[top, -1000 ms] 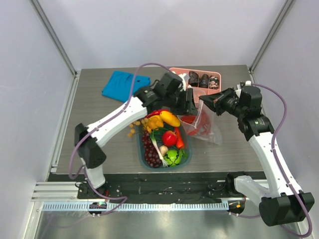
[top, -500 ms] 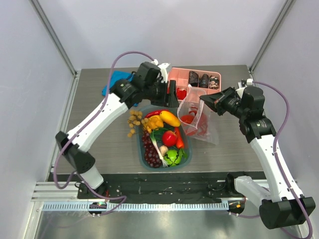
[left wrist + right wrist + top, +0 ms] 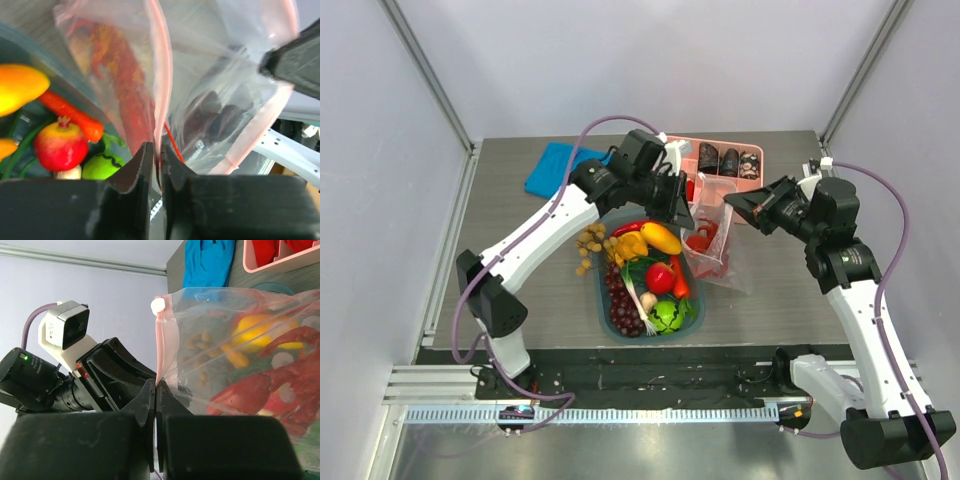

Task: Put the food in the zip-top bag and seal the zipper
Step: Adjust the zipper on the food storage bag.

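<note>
Returned rightward, the left tool (image 3: 154, 159) now pinches the pink zipper (image 3: 164, 75) opposite the right tool (image 3: 155, 390), also clamped on it, so the bag (image 3: 722, 266) hangs upright beside the tub (image 3: 601, 300), lobster (image 3: 270, 385) inside.

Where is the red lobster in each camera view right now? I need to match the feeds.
Top external: red lobster right of centre, inside the zip-top bag.
Left wrist: red lobster upper centre-left, seen through the bag wall.
Right wrist: red lobster lower right, through the bag.
Shared landmark: the yellow fruit, beside the lobster in every view.
</note>
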Robot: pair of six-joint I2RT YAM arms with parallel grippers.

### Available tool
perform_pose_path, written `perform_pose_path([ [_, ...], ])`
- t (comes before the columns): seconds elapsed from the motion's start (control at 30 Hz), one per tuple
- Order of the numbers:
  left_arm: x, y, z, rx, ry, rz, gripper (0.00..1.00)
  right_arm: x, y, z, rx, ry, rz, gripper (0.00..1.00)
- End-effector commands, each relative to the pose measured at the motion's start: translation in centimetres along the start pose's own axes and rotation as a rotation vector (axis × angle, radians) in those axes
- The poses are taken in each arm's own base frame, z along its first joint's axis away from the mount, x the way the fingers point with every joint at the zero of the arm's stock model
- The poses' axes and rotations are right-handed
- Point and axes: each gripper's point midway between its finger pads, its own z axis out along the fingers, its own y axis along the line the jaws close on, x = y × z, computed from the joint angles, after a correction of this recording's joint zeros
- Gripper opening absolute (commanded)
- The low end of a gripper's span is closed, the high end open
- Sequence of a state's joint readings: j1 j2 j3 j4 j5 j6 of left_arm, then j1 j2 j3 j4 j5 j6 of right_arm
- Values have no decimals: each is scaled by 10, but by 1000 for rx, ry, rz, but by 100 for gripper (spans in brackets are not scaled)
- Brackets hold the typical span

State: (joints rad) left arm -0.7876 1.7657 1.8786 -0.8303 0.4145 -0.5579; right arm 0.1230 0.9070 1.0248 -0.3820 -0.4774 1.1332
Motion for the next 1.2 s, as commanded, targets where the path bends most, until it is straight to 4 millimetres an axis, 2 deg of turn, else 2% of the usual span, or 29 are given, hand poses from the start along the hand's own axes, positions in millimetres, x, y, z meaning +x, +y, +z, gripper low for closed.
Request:
perform_pose_path([
  [0.0,-16,-36,-2,135,-24,39,0,-10,39,-17,-105,-51,-83,1],
  [0.13,-28,-59,-9,180,-62,89,0,-16,38,-19,-87,-80,-100,1],
  [0.2,-38,-80,-17,208,-112,149,0,-21,40,-22,-86,-94,-113,1],
  [0.3,-60,-106,-33,241,-221,266,0,-32,54,-33,-117,-132,-187,1],
  [0.33,-66,-113,-40,249,-260,301,0,-36,67,-42,-140,-152,-232,1],
  [0.4,-68,-120,-42,255,-301,344,0,-43,73,-50,-126,-190,-372,1],
  [0.43,-64,-113,-37,237,-289,343,0,-43,74,-59,-77,-193,-414,1],
  [0.5,-50,-103,-29,214,-236,321,0,-53,54,-62,49,-209,-519,1],
  [0.57,-31,-86,-16,159,-173,343,0,-47,18,-69,222,-152,-526,1],
  [0.6,-21,-82,-9,124,-154,385,0,-52,-2,-72,305,-166,-545,1],
  [0.63,-10,-72,-1,81,-121,408,0,-40,-34,-71,387,-95,-514,1],
  [0.7,0,-72,6,86,-91,440,0,-20,-58,-71,417,-6,-487,1],
  [0.73,0,-72,8,84,-89,438,0,-8,-82,-66,443,53,-452,1],
  [0.83,1,-72,15,79,-67,441,0,10,-101,-62,446,130,-407,1],
  [0.9,2,-68,18,65,-48,431,0,11,-93,-59,404,132,-409,1],
  [1.03,-8,-81,5,156,-74,356,0,14,-32,-61,185,129,-455,1],
  [1.13,-18,-86,1,169,-105,356,0,9,5,-72,72,52,-510,1],
  [1.17,-19,-87,-1,169,-102,352,0,6,12,-74,58,24,-520,1],
])
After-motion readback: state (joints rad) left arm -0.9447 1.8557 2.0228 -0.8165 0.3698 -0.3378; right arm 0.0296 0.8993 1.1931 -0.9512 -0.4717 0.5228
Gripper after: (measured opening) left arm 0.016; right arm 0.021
